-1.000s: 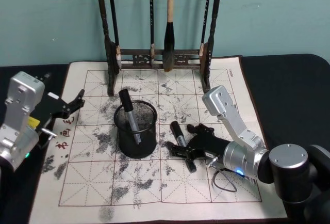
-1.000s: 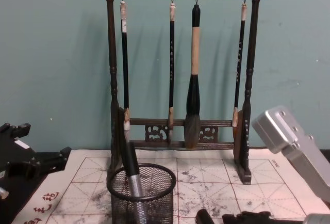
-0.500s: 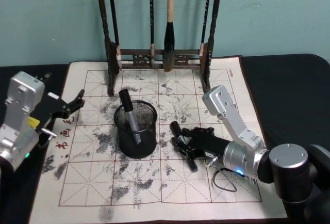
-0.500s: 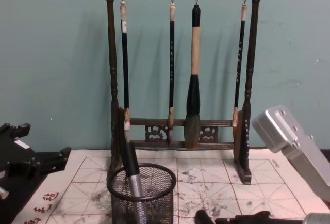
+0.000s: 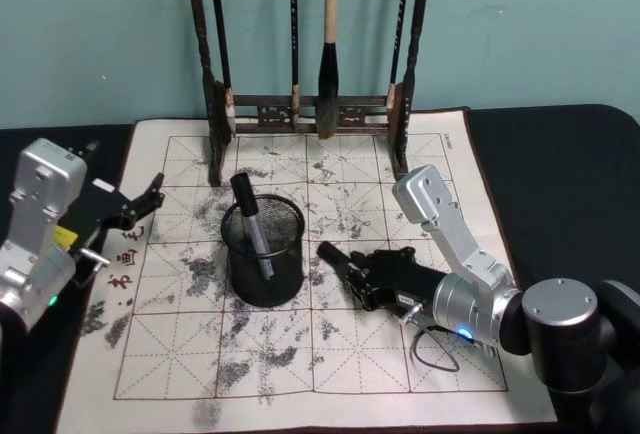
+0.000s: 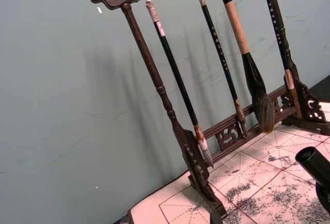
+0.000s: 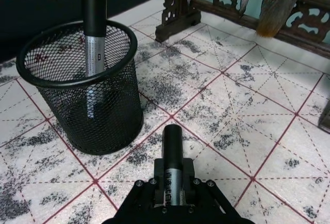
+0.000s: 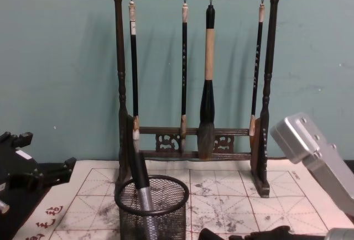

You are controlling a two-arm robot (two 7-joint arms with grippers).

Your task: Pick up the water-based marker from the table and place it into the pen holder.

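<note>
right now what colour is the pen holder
The pen holder is black mesh; right wrist view.

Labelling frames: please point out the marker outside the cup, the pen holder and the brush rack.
marker outside the cup (image 7: 172, 142): right wrist view, on its black cap.
pen holder (image 5: 286, 274): head view, on its mesh wall.
brush rack (image 8: 119, 74): chest view, on its left post.

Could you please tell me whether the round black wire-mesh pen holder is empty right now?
No, a black-capped silver marker stands inside the round black wire-mesh pen holder, leaning against its rim.
</note>
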